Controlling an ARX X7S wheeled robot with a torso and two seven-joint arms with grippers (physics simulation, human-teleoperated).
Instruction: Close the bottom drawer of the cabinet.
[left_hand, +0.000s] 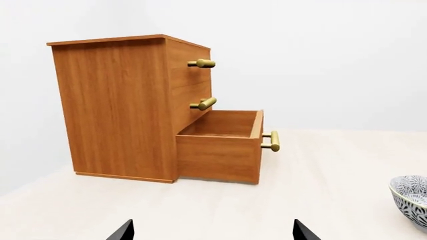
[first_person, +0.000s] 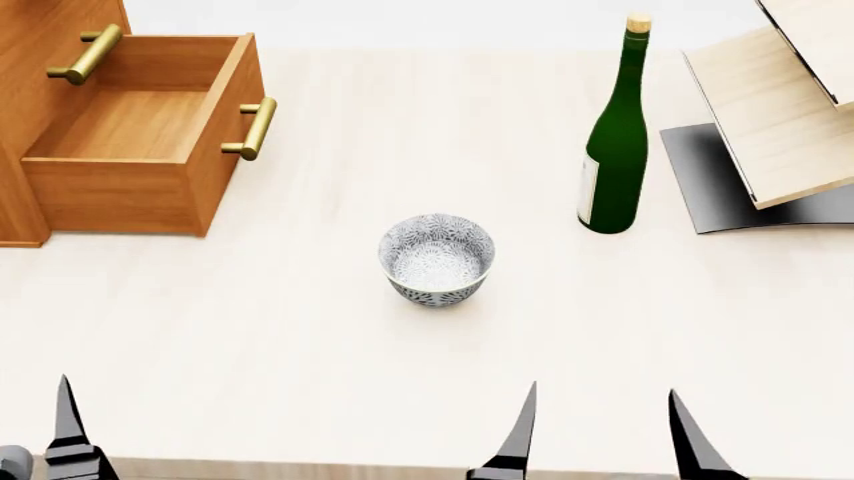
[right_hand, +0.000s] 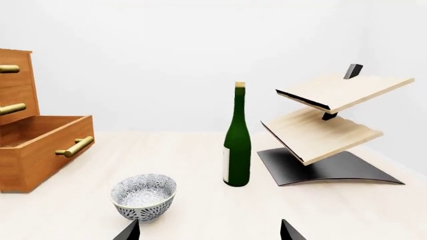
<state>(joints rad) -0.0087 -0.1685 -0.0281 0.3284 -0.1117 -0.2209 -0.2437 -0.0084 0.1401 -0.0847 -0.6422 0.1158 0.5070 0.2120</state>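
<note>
The orange-brown wood cabinet (left_hand: 113, 105) stands at the table's far left; it also shows in the head view (first_person: 20, 120) and the right wrist view (right_hand: 13, 85). Its bottom drawer (left_hand: 223, 150) is pulled out wide and looks empty; it also shows in the head view (first_person: 140, 140) and the right wrist view (right_hand: 43, 145). Its brass bar handle (first_person: 254, 128) faces the table's middle. My left gripper (left_hand: 212, 231) is open and empty, well short of the drawer. My right gripper (right_hand: 209, 231) is open and empty near the table's front edge, just short of a bowl.
A patterned grey bowl (first_person: 437, 258) sits mid-table. A green wine bottle (first_person: 617, 140) stands upright to its right. Pale tilted wooden boards (first_person: 787, 110) on a black base (first_person: 707, 180) stand at the far right. The two upper drawers (left_hand: 190, 75) are shut.
</note>
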